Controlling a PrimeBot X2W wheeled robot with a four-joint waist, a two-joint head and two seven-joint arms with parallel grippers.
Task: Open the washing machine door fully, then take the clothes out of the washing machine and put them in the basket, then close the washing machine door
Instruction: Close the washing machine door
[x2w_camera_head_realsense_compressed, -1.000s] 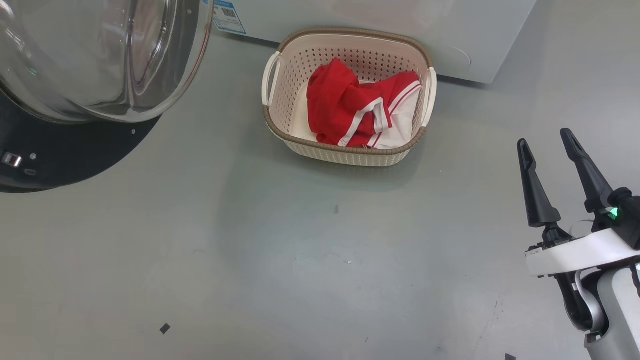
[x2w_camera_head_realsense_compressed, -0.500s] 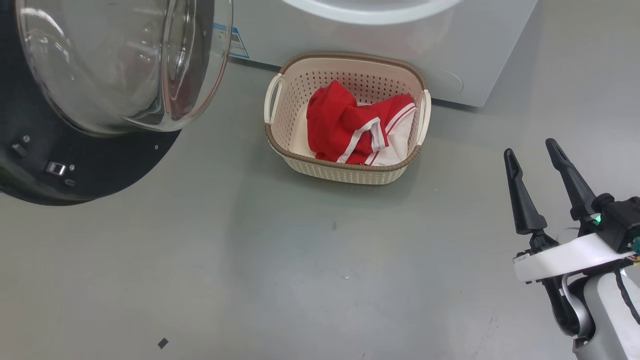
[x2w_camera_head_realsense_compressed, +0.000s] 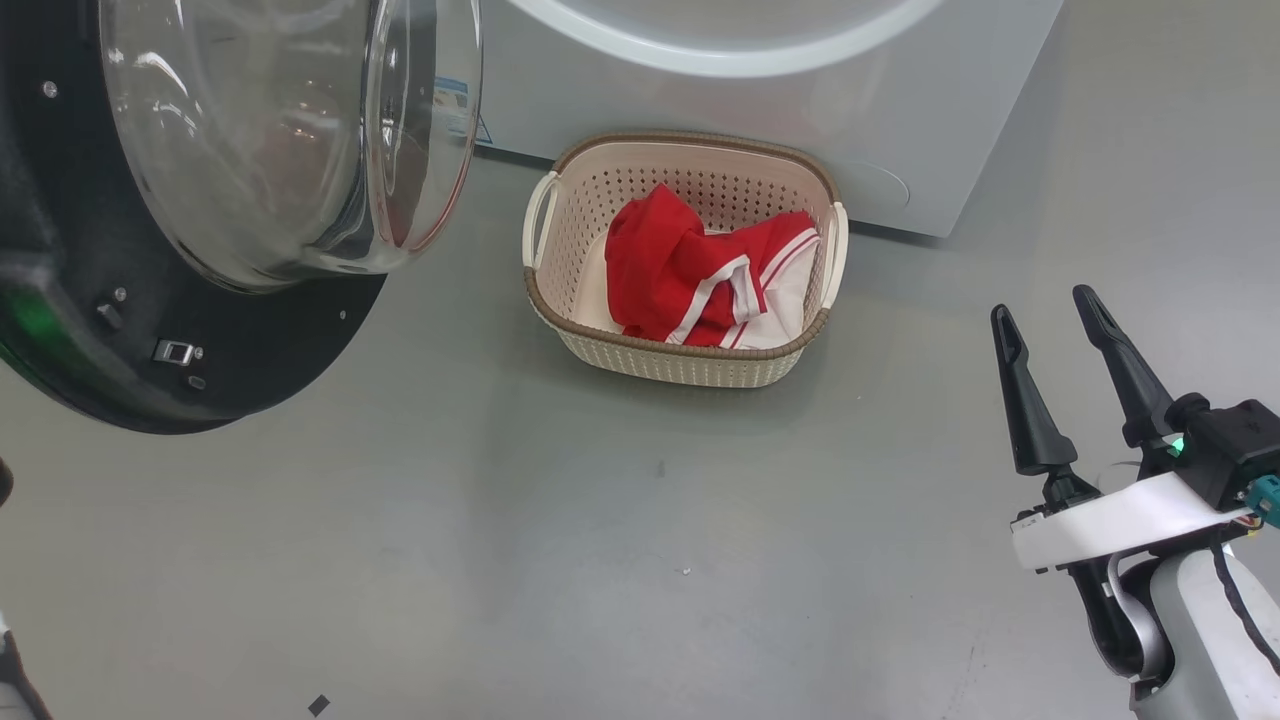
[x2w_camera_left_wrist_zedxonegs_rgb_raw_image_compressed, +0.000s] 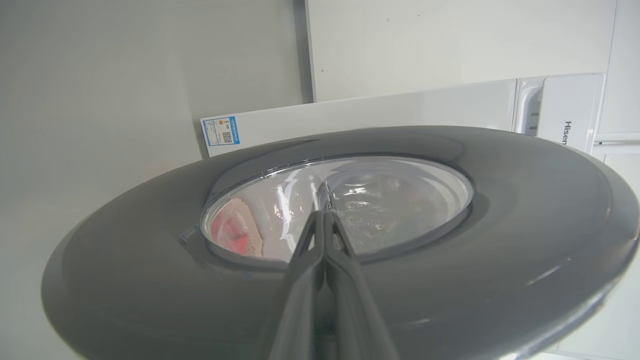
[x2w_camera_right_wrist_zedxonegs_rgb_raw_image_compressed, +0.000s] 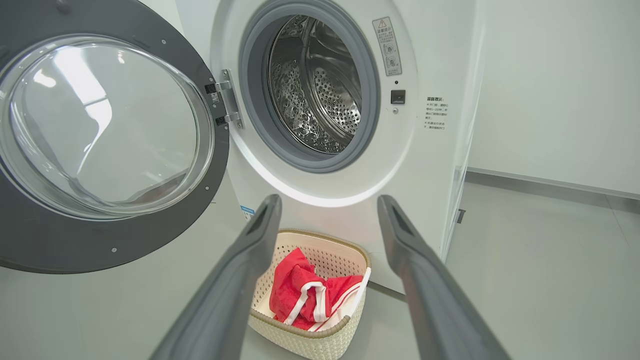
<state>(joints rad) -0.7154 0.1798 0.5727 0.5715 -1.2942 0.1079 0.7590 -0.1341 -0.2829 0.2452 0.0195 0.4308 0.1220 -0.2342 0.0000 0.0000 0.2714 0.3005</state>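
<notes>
In the basket at 12 o'clock lie the clothes. The right fingers, at 4 o'clock, are wide apart and empty. The left fingers are squeezed together by the door.

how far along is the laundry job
Done: door is open, drum looks empty, clothes lie in the basket. In hand: the shut left gripper points at the door's outer side; right gripper is open, holds nothing. Left: closing the door.
</notes>
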